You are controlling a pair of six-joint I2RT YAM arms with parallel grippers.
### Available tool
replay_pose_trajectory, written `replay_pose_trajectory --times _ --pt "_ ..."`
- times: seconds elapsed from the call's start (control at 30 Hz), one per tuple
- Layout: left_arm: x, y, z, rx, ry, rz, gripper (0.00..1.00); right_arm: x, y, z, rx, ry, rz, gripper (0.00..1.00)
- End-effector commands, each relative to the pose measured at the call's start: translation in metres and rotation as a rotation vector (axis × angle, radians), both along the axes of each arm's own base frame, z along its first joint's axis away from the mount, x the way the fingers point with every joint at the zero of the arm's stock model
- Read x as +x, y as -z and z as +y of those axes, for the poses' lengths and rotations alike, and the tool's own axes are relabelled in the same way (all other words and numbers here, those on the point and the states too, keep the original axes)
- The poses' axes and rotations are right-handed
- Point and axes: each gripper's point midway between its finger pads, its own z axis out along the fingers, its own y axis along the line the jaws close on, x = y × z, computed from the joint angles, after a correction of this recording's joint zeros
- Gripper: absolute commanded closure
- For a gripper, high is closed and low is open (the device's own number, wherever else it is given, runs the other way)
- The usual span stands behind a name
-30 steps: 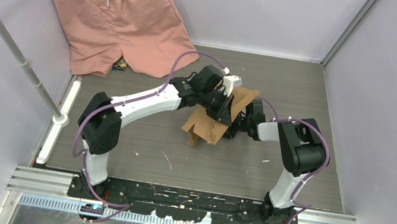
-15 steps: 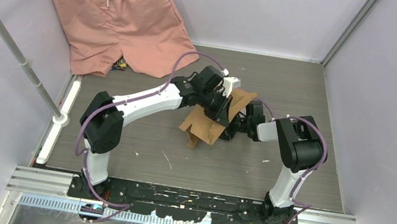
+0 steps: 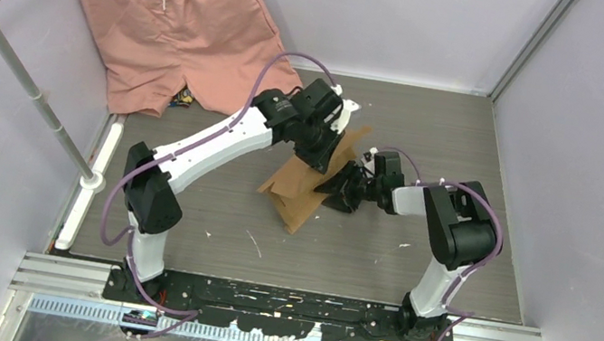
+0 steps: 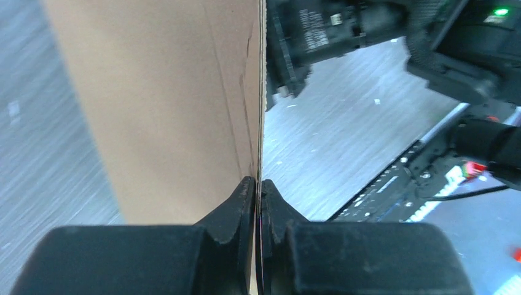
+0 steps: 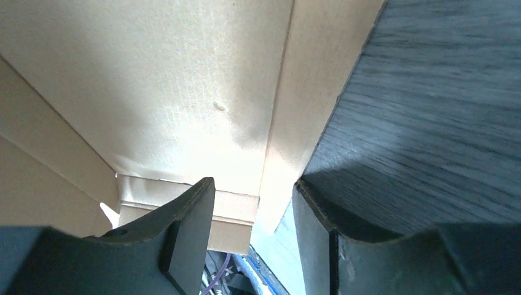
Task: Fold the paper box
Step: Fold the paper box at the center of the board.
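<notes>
Centre frame: left tool [image 4: 258,185] pinches an edge of the paper box [image 3: 296,193] — right tool [image 5: 255,184], jaws apart, just beside it.

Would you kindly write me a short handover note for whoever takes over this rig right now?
Left gripper: shut, pinching one edge of the box and holding that end raised above the table.
Right gripper: open at the box's right side, with a flap edge just beyond its gap and nothing gripped.
Done: the cardboard is partly bent, with some panels lifted.
Left: it is not a closed box yet; the walls and flaps need folding and tucking.
</notes>
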Motion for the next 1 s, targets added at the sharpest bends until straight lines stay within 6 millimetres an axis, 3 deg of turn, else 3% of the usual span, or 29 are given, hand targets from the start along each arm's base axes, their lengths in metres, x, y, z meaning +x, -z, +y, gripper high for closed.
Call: replay_pose_trajectory --times 0.0,0.2,0.43,0.67,0.97 --pt "0.007 -0.031 0.054 0.201 -0.059 -0.147 0.91 0.011 -0.012 -0.006 -0.052 0.032 -0.068 0.44" --pt "0.020 -0.037 0.085 0.369 -0.135 -0.265 0.87 0.010 -0.019 -0.008 -0.063 0.032 -0.082 0.44" --pt "0.028 -0.021 0.113 0.576 -0.170 -0.327 0.71 0.009 -0.028 -0.008 -0.059 0.028 -0.093 0.44" --pt "0.029 -0.010 0.110 0.543 -0.168 -0.347 0.54 0.008 -0.041 -0.008 -0.061 0.019 -0.117 0.44" --pt "0.028 0.008 0.113 0.523 -0.174 -0.305 0.50 0.009 -0.051 -0.008 -0.073 0.008 -0.138 0.43"
